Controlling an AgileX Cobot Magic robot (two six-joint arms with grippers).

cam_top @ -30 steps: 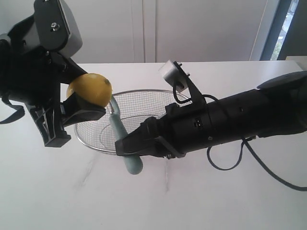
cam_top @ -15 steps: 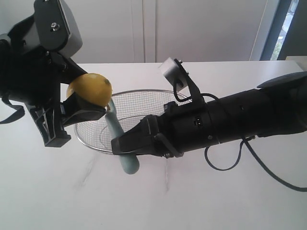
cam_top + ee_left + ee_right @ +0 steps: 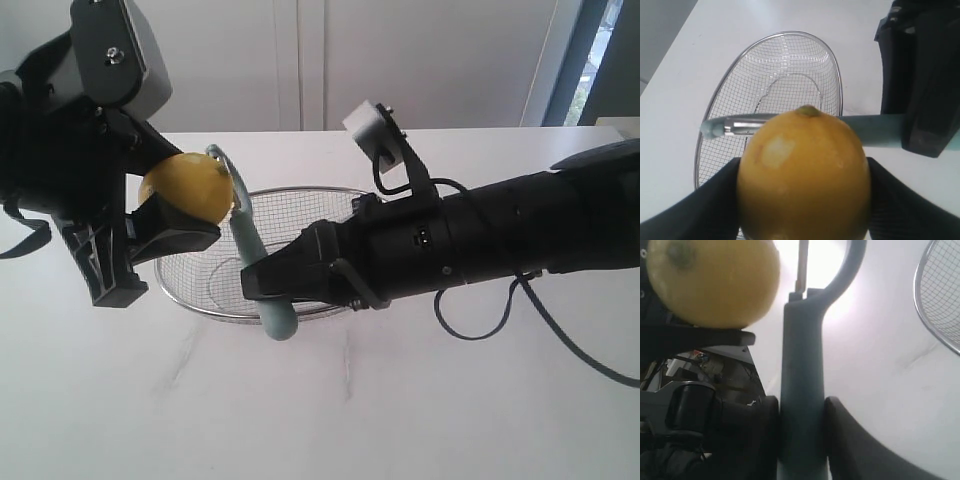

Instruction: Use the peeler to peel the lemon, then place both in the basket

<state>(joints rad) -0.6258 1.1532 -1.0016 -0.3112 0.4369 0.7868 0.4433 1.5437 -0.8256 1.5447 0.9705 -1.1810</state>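
My left gripper (image 3: 160, 205) is shut on the yellow lemon (image 3: 187, 187), holding it in the air over the left end of the wire mesh basket (image 3: 330, 203). The lemon (image 3: 805, 175) fills the left wrist view, with a pale patch on its skin. My right gripper (image 3: 262, 280) is shut on the handle of the pale teal peeler (image 3: 252, 255). The peeler's head and blade lie against the lemon's right side, reaching its top. In the right wrist view the peeler (image 3: 802, 365) stands between the fingers, the lemon (image 3: 712, 280) beside its head.
The basket (image 3: 832, 65) rests on a white table below both grippers. The right arm's black body (image 3: 480, 245) stretches over the basket's right half. A white wall stands behind the table.
The right gripper has lifted the peeler up along the lemon's right side, so its head now reaches the lemon's top. The left gripper and lemon have stayed still.
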